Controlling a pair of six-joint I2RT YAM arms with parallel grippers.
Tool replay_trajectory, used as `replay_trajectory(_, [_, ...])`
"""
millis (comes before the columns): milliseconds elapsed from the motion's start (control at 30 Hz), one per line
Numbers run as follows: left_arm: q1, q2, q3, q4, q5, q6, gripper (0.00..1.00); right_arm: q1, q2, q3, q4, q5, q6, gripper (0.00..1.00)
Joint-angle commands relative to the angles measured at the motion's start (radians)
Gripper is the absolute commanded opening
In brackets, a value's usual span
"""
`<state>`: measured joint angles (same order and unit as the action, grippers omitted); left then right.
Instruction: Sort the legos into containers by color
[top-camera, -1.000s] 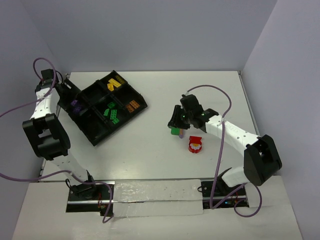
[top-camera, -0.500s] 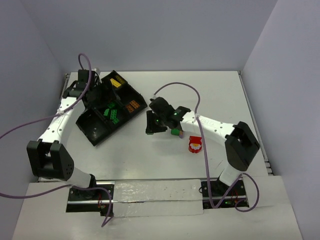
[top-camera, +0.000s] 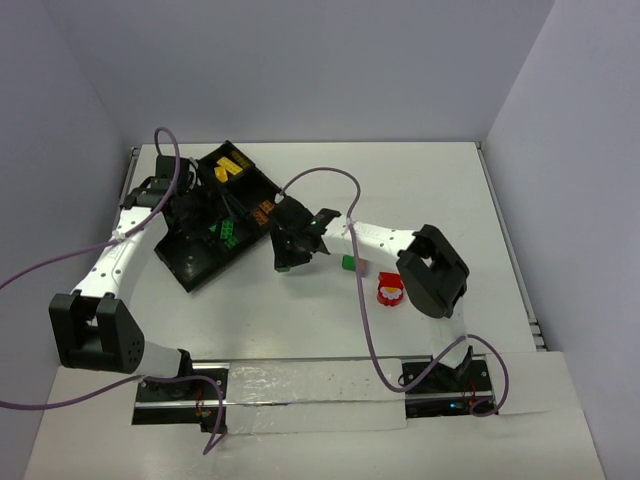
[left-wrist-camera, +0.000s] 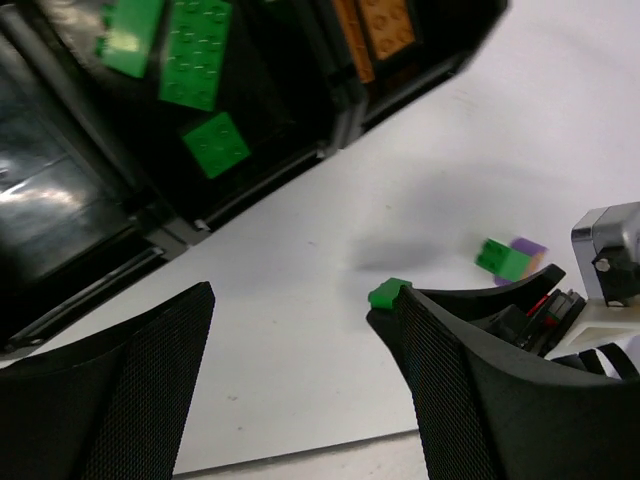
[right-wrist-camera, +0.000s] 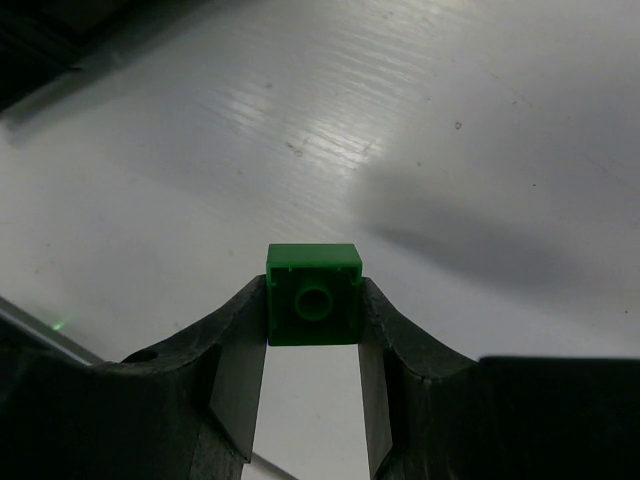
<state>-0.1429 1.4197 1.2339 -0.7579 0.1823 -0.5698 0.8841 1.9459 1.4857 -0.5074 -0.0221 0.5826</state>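
The black divided tray (top-camera: 195, 262) sits turned at an angle on the surface. Its far corner compartment holds yellow bricks (top-camera: 232, 168), a compartment on its right edge holds orange bricks (top-camera: 265, 211), and a middle one holds flat green plates (left-wrist-camera: 195, 60) lying studs up. Just off the tray's right side, a small square green brick (right-wrist-camera: 313, 306) is pinched between the fingers (right-wrist-camera: 238, 365) of the right gripper (right-wrist-camera: 313, 335). Farther right of the tray, a green brick with a purple end (left-wrist-camera: 510, 258) lies on the surface, and beyond it a red-and-white piece (top-camera: 390, 290).
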Motion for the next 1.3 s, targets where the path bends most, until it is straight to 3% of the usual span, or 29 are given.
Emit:
replay_trajectory(0, [-0.001, -0.021, 0.018, -0.052, -0.139, -0.015, 0.81, 0.009, 0.052, 0.050, -0.022, 0.058, -0.007, 0.08])
replay_trajectory(333, [-0.001, -0.027, 0.012, -0.055, -0.161, -0.010, 0.80, 0.030, 0.187, 0.164, -0.055, 0.082, -0.010, 0.08])
replay_trajectory(400, [-0.001, -0.024, 0.010, -0.061, -0.157, -0.005, 0.80, 0.033, 0.206, 0.172, -0.061, 0.079, -0.010, 0.12])
replay_trajectory(467, [-0.001, -0.021, 0.005, -0.061, -0.150, -0.004, 0.82, 0.034, 0.222, 0.186, -0.068, 0.069, -0.016, 0.27])
replay_trajectory(533, [-0.003, -0.019, 0.003, -0.058, -0.140, -0.004, 0.85, 0.033, 0.225, 0.191, -0.070, 0.059, -0.020, 0.55])
replay_trajectory(700, [-0.016, -0.002, 0.025, -0.054, -0.116, -0.008, 0.89, 0.032, 0.184, 0.225, -0.099, 0.073, -0.038, 0.78])
replay_trajectory(800, [-0.054, 0.008, 0.038, -0.055, -0.127, -0.012, 0.86, 0.019, 0.095, 0.192, -0.111, 0.122, -0.040, 0.79])
replay_trajectory(1033, [-0.274, 0.074, 0.014, -0.031, -0.156, -0.073, 0.81, -0.158, -0.251, -0.151, -0.032, 0.165, 0.001, 0.77])
replay_trajectory(1133, [-0.359, 0.127, 0.004, -0.018, -0.189, -0.181, 0.83, -0.290, -0.423, -0.304, -0.036, 0.202, -0.019, 0.78])
replay_trajectory(1267, [-0.430, 0.185, -0.022, -0.001, -0.230, -0.370, 0.85, -0.419, -0.520, -0.374, -0.058, 0.231, -0.058, 0.78])
